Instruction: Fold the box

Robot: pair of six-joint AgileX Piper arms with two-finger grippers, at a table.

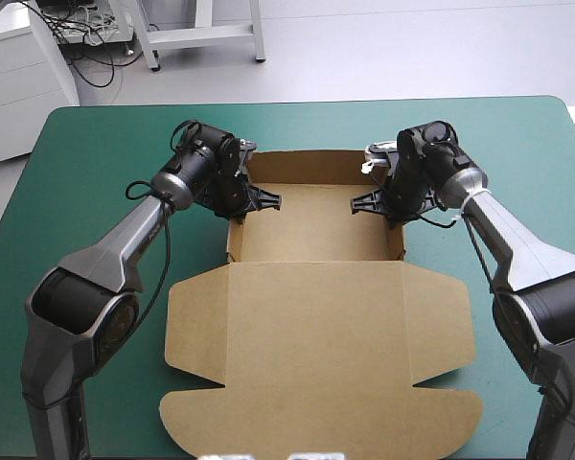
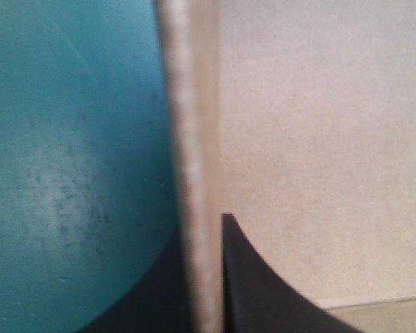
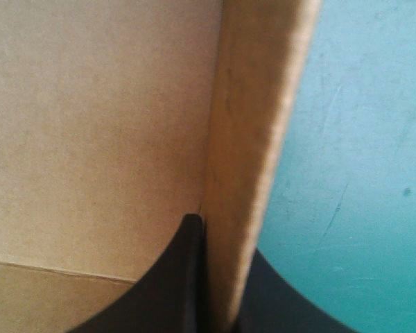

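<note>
The brown box [image 1: 316, 316] lies in the middle of the surface [image 1: 86, 153], on its teal-green cover, as an open tray with raised walls at the far end. Its lid [image 1: 316, 383] lies flat toward the near edge, with rounded flaps spread to both sides. The left end effector [image 1: 261, 199] is pinching the tray's left wall [image 2: 194, 173], with 1 black finger inside the tray and 1 outside over the cover. The right end effector [image 1: 369, 203] is pinching the right wall [image 3: 253, 139] the same way, the board edge upright between its 2 fingers.
</note>
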